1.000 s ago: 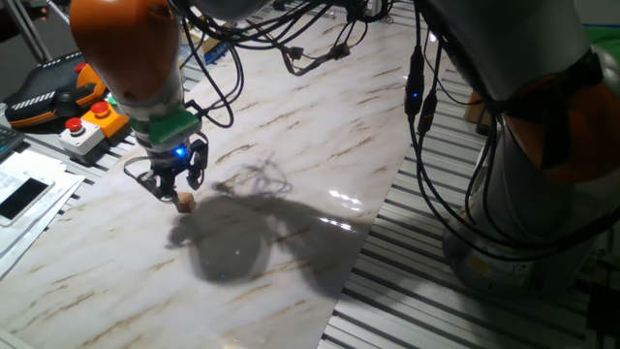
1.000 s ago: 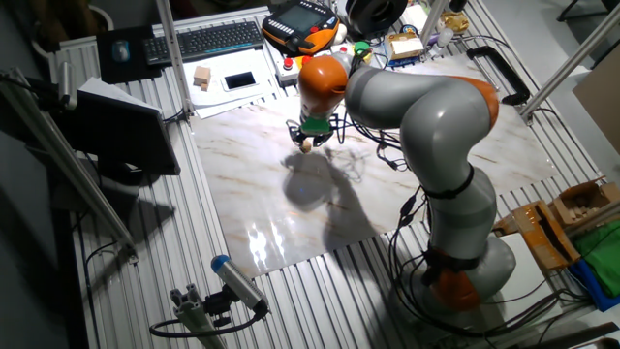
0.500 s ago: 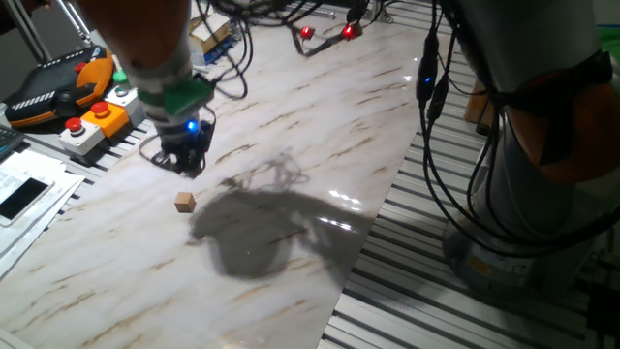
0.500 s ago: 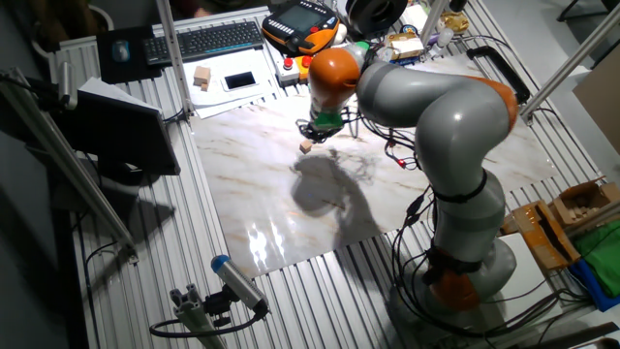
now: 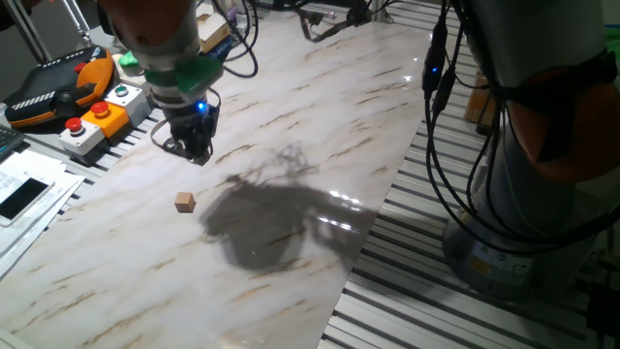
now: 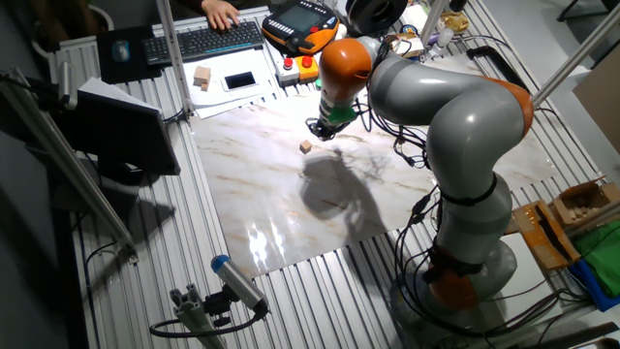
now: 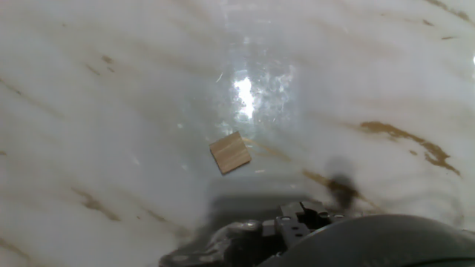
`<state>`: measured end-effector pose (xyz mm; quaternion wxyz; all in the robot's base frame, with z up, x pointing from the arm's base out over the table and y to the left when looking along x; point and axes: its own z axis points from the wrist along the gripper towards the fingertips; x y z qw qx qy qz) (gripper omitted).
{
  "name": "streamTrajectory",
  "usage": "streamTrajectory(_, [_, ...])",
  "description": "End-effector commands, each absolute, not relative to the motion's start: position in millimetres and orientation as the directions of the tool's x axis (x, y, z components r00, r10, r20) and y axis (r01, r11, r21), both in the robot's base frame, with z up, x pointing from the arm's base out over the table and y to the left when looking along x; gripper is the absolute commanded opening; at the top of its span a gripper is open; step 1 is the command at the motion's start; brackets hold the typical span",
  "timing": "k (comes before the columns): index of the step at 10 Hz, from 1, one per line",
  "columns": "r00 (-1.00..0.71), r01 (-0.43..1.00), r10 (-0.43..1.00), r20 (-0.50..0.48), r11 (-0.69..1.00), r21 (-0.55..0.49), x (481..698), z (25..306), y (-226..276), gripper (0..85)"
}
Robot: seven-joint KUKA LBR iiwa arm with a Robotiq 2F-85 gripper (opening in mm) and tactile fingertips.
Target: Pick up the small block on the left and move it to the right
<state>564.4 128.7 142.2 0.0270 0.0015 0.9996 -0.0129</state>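
The small block is a tiny light-brown wooden cube lying free on the marble tabletop. It also shows in the other fixed view and near the middle of the hand view. My gripper hangs above the table, up and behind the block and well clear of it. It is empty and its fingers are shut. In the other fixed view the gripper is up and to the right of the block. The hand view shows only a dark part of the hand along its bottom edge.
Push-button boxes and an orange-black pendant sit at the table's left edge, with papers and a phone below them. A keyboard and a larger wooden block lie behind. Slatted metal borders the marble.
The gripper was down around the block a second ago. It has let go, risen and moved away toward the back. The block stays on the table.
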Motion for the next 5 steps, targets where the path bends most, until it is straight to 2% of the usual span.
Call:
streamTrajectory(1, [-0.999, -0.005, -0.006, -0.052, 1.000, -0.026, 564.9, 143.2, 126.4, 0.7])
streamTrajectory(5, [-0.999, -0.007, -0.008, -0.052, 1.000, -0.029, 565.6, 141.6, 128.1, 0.7])
